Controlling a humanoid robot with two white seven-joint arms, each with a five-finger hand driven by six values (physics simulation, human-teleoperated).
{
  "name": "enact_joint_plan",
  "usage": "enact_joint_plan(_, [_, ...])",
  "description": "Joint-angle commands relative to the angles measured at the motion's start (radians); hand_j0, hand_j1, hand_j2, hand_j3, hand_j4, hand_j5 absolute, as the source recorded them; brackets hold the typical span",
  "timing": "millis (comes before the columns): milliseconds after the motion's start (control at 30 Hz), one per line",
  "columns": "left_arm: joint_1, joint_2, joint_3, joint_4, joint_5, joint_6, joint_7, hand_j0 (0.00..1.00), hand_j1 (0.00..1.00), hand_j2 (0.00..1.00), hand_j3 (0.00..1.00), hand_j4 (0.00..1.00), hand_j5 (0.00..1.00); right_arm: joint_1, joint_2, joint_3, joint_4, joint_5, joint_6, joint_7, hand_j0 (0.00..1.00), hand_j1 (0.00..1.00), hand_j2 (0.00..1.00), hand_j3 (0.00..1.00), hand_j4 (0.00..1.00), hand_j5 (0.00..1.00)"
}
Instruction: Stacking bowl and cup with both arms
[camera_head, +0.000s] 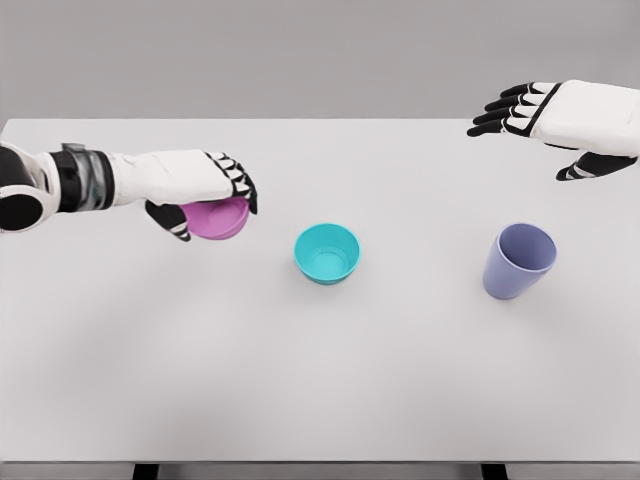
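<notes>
- Bench (300, 380): plain white top, fills most of the head view; its far edge runs straight across the upper part, its near edge shows along the bottom with two dark legs under it.
- Room: flat grey wall (300, 50) behind the bench, no features.
- Pink bowl (220, 219): left of centre, partly covered by the left robot hand.
- Teal bowl (327, 252): upright, near the bench centre, just right of the pink bowl but apart from it; nothing inside.
- Purple cup (518, 261): upright, mouth tilted slightly toward the camera, well right of the teal bowl, standing free.
- Left robot hand (205, 195): arm enters from the left edge; fingers wrap over the pink bowl's rim, thumb under the near side, holding it. Cannot tell whether the bowl is lifted off the bench.
- Right robot hand (560, 125): at the upper right, above the bench's far edge, fingers spread wide, holding nothing; well apart from the cup.
- Path between bowls and cup is unobstructed.
</notes>
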Motion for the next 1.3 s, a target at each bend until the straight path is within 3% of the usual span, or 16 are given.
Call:
enact_joint_plan(0, [0.0,-0.016,-0.001,-0.005,0.001,0.001,0.001,0.61,0.61,0.61,0.61,0.61,0.61,0.0,-0.001,0.0,0.0,-0.005,0.003,-0.001,1.0,1.0,1.0,1.0,1.0,1.0])
enact_joint_plan(933, [-0.009,-0.194,-0.016,-0.022,-0.022,-0.055,0.001,0.61,0.61,0.61,0.61,0.61,0.61,0.002,-0.004,-0.002,0.0,-0.005,0.003,-0.001,1.0,1.0,1.0,1.0,1.0,1.0])
enact_joint_plan(1133, [-0.009,-0.232,-0.031,-0.013,-0.045,-0.052,0.001,0.61,0.61,0.61,0.61,0.61,0.61,0.012,-0.029,0.0,0.012,-0.005,0.003,-0.001,1.0,1.0,1.0,1.0,1.0,1.0])
enact_joint_plan(1200, [-0.008,-0.235,-0.038,-0.011,-0.046,-0.045,0.001,0.61,0.61,0.61,0.61,0.61,0.61,0.031,-0.032,-0.01,-0.015,-0.005,0.003,-0.001,1.0,1.0,1.0,1.0,1.0,1.0])
enact_joint_plan(1267, [-0.008,-0.237,-0.045,-0.008,-0.055,-0.043,0.001,0.61,0.61,0.61,0.61,0.61,0.61,0.07,-0.082,-0.014,-0.034,-0.011,0.003,-0.001,1.0,1.0,1.0,1.0,1.0,1.0])
